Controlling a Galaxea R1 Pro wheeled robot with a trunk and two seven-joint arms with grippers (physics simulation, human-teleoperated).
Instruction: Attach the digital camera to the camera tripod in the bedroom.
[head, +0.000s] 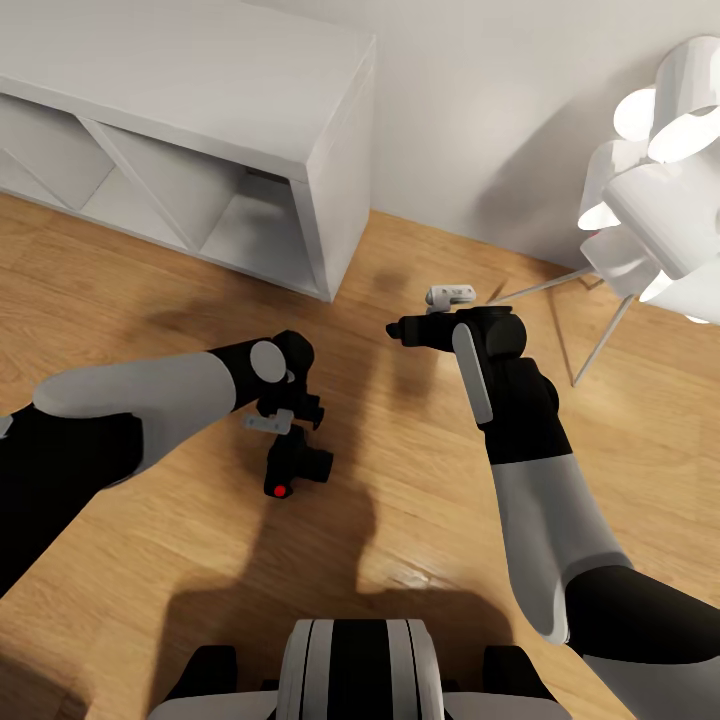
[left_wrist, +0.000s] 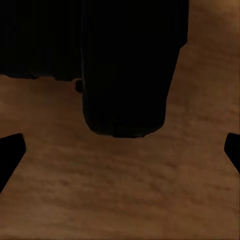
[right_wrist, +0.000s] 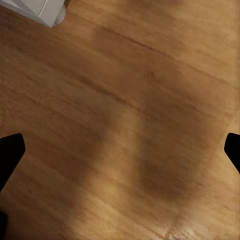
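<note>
1. Left gripper (head: 292, 428): it hangs directly over the digital camera (head: 296, 468), pointing down at the wood plank floor (head: 420, 520). In the left wrist view its fingertips (left_wrist: 11, 152) sit at opposite edges of the frame, spread wide, with the camera (left_wrist: 127, 70) between them and further out, not clamped.
2. Digital camera: it lies on the floor just in front of the robot's base (head: 355, 670), red button (head: 279, 490) facing up.
3. Right gripper (head: 398, 329): it is held above bare floor, well apart from the camera. In the right wrist view its fingertips (right_wrist: 10, 155) are spread wide with nothing between them.
4. White cube shelf (head: 300, 130): it stands against the pale wall beyond the left arm.
5. White floor lamp (head: 655, 170): it stands beyond the right arm, its thin legs (head: 600, 340) resting on the floor.
</note>
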